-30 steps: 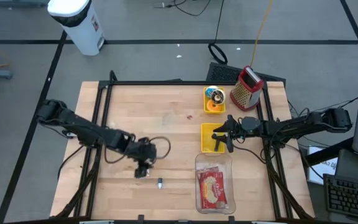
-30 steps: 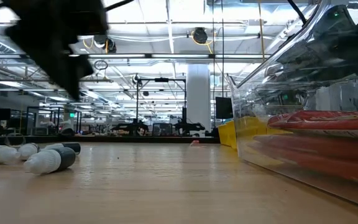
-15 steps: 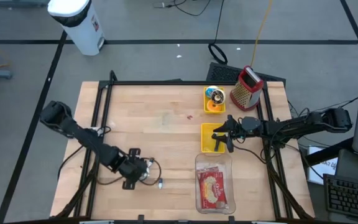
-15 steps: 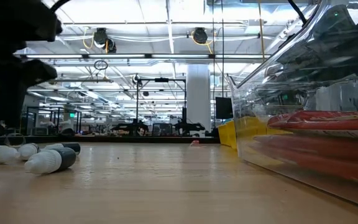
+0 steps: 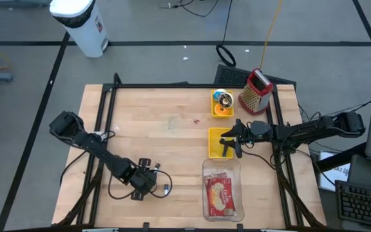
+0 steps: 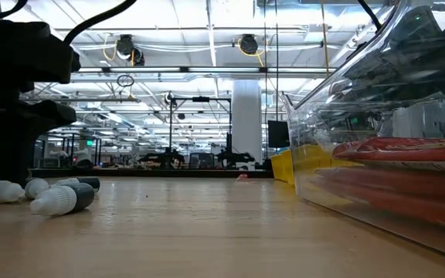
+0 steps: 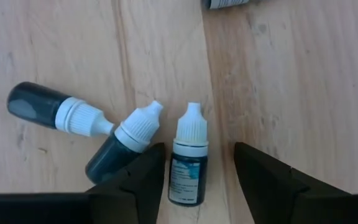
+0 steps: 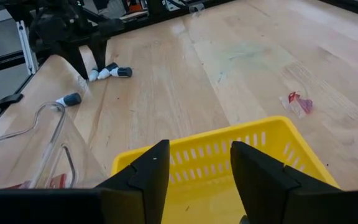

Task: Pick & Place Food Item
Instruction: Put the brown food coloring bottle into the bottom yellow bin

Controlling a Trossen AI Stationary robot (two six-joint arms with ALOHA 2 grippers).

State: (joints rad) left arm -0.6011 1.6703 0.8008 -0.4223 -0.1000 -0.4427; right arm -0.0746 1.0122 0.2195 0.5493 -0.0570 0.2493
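Four small dark dropper bottles [image 7: 188, 163] with white caps lie on the counter [image 5: 172, 135] near its front-left. The left end effector [image 7: 194, 177] stands open astride one, gripping nothing (it has moved down and nearer since earlier). The right end effector [image 8: 194, 171] hovers open over the yellow basket [image 8: 229, 155].

No words, brand names or numbers can be read anywhere. The small dark dropper bottle with a white cap [image 7: 188, 163], lying on the wooden table [image 7: 291, 81], carries a bluish label with fine lines of print, too small to make out. The clear plastic container [image 5: 221, 193] holds a red-and-yellow food packet [image 5: 219, 195] with printed markings that stay illegible. The white bin [image 5: 82, 24] bears a small red-and-dark sticker, also unreadable.
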